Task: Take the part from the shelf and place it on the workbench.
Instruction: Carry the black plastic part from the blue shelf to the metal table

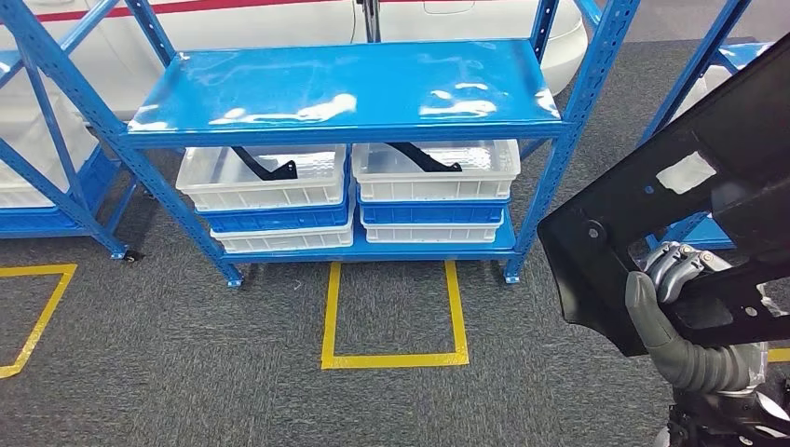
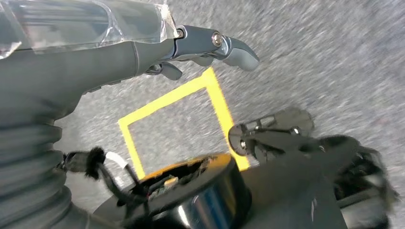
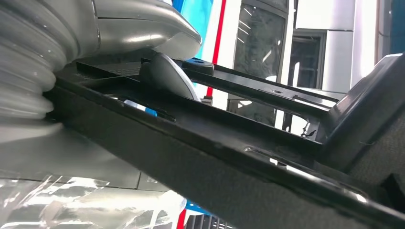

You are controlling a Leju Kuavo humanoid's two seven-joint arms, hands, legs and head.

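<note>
The right hand [image 1: 685,307] grips the part [image 1: 652,200], its long axis tilted upward, off the shelf [image 1: 345,93]; the left hand [image 2: 200,47] hangs empty, fingers loosely extended.

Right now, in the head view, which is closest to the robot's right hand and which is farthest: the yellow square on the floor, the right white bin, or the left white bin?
From the right hand, holding the black part:
1. Yellow floor square, just left of the hand, on the carpet.
2. Right white bin, under the blue shelf.
3. Left white bin, farther left under that shelf.
</note>
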